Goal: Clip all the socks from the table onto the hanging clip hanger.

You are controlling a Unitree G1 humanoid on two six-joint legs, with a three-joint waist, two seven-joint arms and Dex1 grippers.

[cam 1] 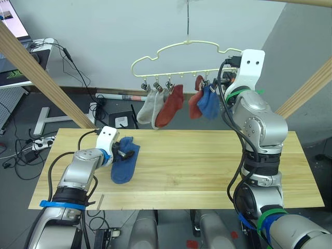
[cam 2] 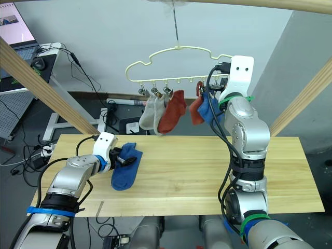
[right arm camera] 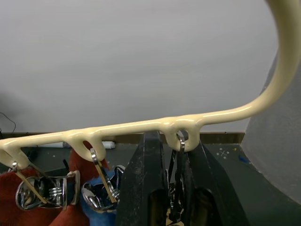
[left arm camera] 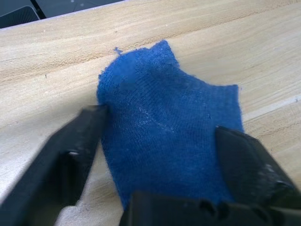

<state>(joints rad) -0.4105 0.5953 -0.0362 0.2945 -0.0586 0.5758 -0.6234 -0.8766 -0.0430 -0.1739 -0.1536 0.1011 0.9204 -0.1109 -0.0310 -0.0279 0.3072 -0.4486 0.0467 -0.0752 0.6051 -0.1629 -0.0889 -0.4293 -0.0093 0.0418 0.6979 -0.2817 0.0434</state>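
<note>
On the table (cam 1: 207, 166), left gripper (left arm camera: 160, 141) spread wide, straddling the last blue sock (cam 1: 124, 160), which lies flat. Right gripper (right arm camera: 171, 188) pinches the end clip (right arm camera: 181, 142) of the clip hanger (cam 1: 171, 52); five socks hang there.

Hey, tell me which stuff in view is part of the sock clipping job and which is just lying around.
Part of the job:
- blue knit sock on the light wooden table, between the open left gripper fingers
- cream cloud-shaped clip hanger with five socks hung
- right gripper shut on the end metal clip

Lying about:
- black cables
- laptop
</note>
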